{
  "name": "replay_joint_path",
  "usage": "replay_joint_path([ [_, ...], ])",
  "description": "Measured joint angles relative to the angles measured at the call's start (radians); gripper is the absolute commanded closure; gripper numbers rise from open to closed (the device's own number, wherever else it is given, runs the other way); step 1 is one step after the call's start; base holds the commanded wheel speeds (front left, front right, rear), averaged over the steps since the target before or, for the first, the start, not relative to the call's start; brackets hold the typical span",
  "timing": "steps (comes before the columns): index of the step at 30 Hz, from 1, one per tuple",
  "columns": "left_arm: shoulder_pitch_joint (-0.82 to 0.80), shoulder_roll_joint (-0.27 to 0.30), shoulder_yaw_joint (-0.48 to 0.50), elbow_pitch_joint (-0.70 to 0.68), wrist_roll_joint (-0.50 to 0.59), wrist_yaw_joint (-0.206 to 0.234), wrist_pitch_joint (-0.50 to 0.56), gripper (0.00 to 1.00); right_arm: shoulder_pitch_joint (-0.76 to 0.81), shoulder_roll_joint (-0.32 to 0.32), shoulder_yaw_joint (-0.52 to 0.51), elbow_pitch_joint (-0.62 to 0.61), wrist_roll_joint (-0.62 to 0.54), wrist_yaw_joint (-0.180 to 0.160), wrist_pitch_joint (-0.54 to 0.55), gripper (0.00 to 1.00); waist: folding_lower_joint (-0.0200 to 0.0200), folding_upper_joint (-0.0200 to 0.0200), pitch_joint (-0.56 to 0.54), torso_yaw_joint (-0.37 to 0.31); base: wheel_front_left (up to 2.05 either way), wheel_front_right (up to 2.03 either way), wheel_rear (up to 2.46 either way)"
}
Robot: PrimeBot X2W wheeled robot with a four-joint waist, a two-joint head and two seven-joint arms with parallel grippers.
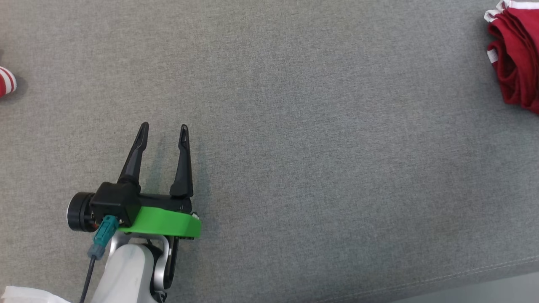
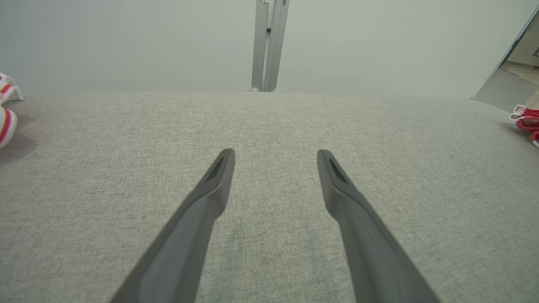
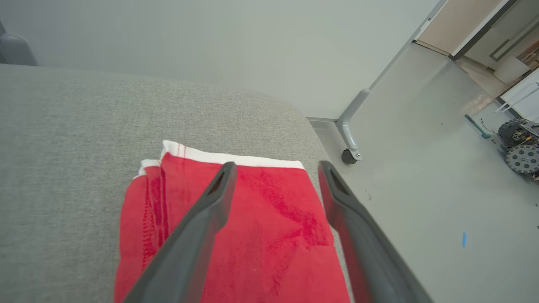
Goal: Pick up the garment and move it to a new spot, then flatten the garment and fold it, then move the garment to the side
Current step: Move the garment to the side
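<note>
- At the right-hand edge of the grey fabric surface (image 1: 316, 147) lies the red garment (image 3: 269, 235), folded into a compact block with a white hem along its far side
- The right gripper (image 3: 277, 166) hovers just above it, fingers spread wide and nothing between them: it is released, so I judge the setting-aside to be all but finished
- The left gripper (image 1: 164, 126) is likewise spread and empty, over bare fabric and well apart from the garment
- To finish cleanly, I would draw the right gripper up and back along the line of its own fingers, not sideways, so that no fingertip catches the top layer and pulls the fold open
- The garment's right side lies close to the drop to the floor (image 3: 421, 202); it is worth checking that nothing overhangs enough to slide off
- A red-and-white striped thing (image 1: 6, 82) at the left edge is far off and needs no care
- No brand, label or writing can be read on the garment, the grippers or the surface
</note>
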State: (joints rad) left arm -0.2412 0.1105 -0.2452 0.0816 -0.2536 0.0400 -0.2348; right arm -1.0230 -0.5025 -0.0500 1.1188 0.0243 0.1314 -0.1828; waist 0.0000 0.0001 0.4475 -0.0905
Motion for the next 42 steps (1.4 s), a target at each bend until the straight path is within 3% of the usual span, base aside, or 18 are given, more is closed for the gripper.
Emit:
replay_joint_path([
  [11, -0.001, -0.011, 0.018, 0.067, -0.035, 0.0, -0.019, 0.0, 0.06, 0.166, 0.118, -0.08, 0.083, 0.0, -0.058, 0.0, 0.0, 0.0, -0.094, -0.011, 0.0, 0.0, 0.0],
  [22, 0.073, -0.038, 0.092, 0.176, -0.079, 0.006, -0.027, 0.0, 0.326, 0.277, 0.202, -0.283, 0.219, 0.0, -0.076, 0.0, 0.0, 0.0, -0.266, 0.002, 0.0, 0.0, 0.0],
  [27, 0.13, -0.045, 0.13, 0.19, -0.078, 0.005, -0.027, 0.0, 0.467, 0.335, 0.185, -0.435, 0.23, 0.0, -0.079, 0.0, 0.0, 0.0, -0.342, 0.016, 0.0, 0.0, 0.0],
  [33, 0.18, -0.055, 0.149, 0.194, -0.061, -0.005, -0.028, 0.0, 0.689, 0.415, 0.095, -0.647, 0.184, 0.0, -0.08, 0.0, 0.0, 0.0, -0.409, 0.043, 0.0, 0.0, 0.0],
  [39, 0.222, -0.058, 0.147, 0.196, -0.052, -0.013, -0.027, 0.0, 0.848, 0.449, 0.025, -0.79, 0.094, 0.0, -0.08, 0.0, 0.0, 0.0, -0.437, 0.073, 0.0, 0.0, 0.0],
  [42, 0.23, -0.059, 0.142, 0.201, -0.05, -0.014, -0.028, 0.0, 0.907, 0.451, 0.033, -0.823, 0.12, 0.0, -0.078, 0.0, 0.0, -0.0001, -0.446, 0.082, 0.0, 0.0, 0.0],
])
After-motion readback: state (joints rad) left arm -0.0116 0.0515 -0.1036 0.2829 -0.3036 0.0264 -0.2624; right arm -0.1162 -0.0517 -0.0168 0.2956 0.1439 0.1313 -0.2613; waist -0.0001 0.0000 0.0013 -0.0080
